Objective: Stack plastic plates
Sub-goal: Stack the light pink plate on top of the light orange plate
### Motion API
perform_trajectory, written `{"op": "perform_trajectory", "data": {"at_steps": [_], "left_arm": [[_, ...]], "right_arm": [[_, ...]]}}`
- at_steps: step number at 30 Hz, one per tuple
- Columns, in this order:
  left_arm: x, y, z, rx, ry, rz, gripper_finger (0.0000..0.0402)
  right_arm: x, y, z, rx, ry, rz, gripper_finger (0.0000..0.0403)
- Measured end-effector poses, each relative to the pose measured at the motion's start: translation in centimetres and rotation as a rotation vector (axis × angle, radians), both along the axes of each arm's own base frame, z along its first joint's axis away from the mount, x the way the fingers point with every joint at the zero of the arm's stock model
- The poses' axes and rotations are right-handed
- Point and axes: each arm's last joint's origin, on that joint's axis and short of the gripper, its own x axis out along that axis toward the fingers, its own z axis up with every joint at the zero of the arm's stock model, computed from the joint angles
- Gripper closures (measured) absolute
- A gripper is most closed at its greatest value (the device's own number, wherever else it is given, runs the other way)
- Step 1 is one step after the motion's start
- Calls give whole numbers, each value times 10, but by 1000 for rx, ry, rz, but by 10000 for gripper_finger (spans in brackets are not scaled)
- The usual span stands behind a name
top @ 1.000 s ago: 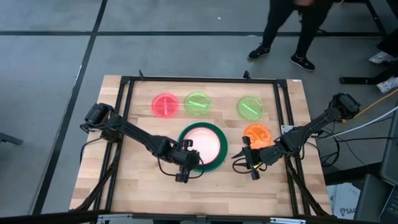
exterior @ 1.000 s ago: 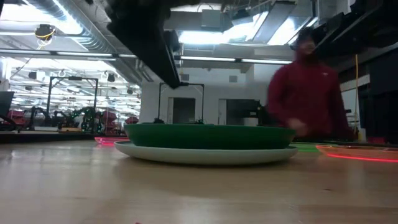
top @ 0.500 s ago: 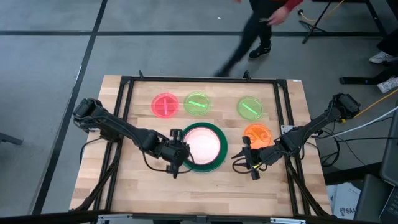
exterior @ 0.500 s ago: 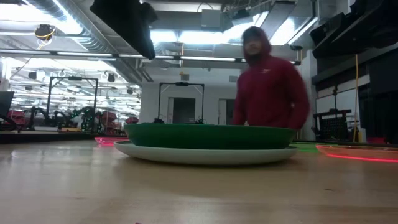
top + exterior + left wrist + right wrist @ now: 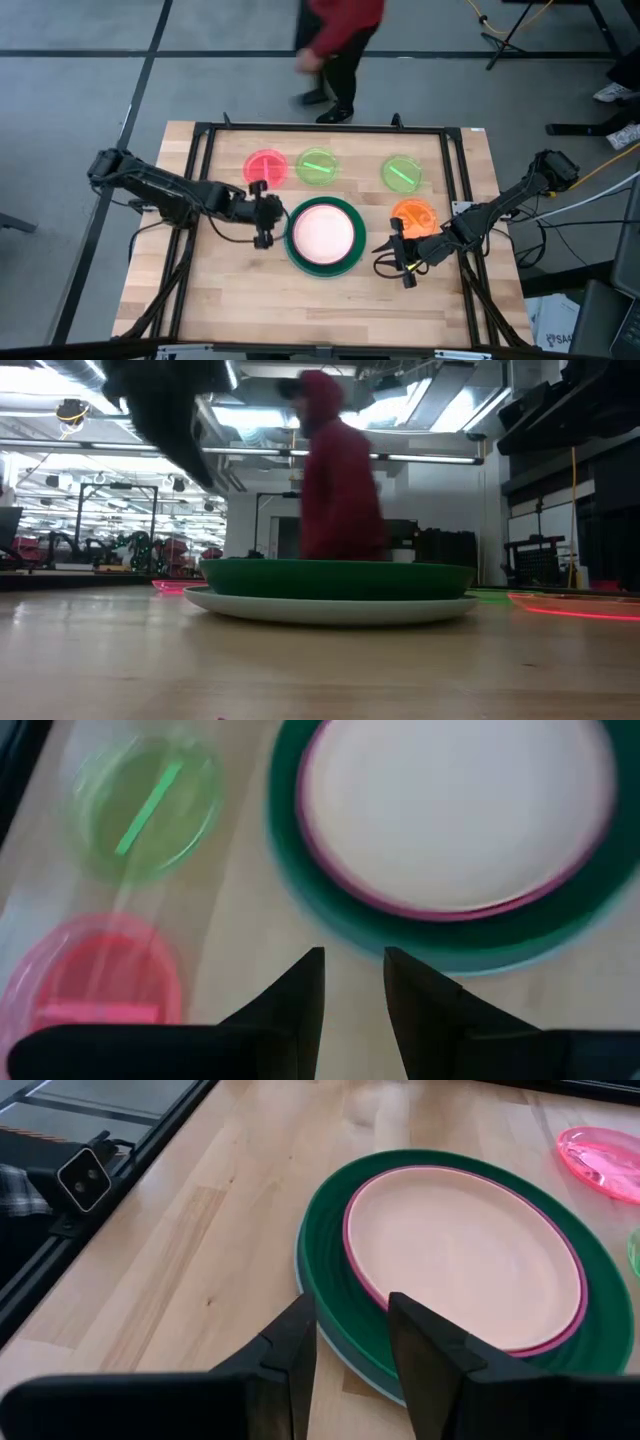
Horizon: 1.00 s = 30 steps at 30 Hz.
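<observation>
Four plates are nested at your table's centre: light blue, dark green plate, magenta, cream-pink plate. Small plates lie apart behind. Left claw and right claw flank the stack, slightly parted, empty.

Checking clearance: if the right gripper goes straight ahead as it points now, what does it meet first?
Likely the rim of the dark green plate in the central stack, just ahead of the open right gripper; depth is uncertain.

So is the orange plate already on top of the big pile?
No, the orange plate lies by itself on the table, right of the stack, beside the right gripper.
</observation>
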Motion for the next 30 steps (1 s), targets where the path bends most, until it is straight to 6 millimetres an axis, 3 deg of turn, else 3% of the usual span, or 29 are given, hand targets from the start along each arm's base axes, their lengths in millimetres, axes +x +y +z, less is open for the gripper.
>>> {"op": "perform_trajectory", "data": {"at_steps": [13, 23, 30], "left_arm": [[-30, 44, -59, 52, 182, 181, 303], [-35, 63, -83, 166, 182, 42, 303], [-38, 78, -91, 178, 146, 89, 303]], "right_arm": [[0, 0, 0, -4, -2, 2, 285], [2, 1, -4, -14, 12, 2, 285], [6, 3, -13, -72, 37, -16, 285]]}}
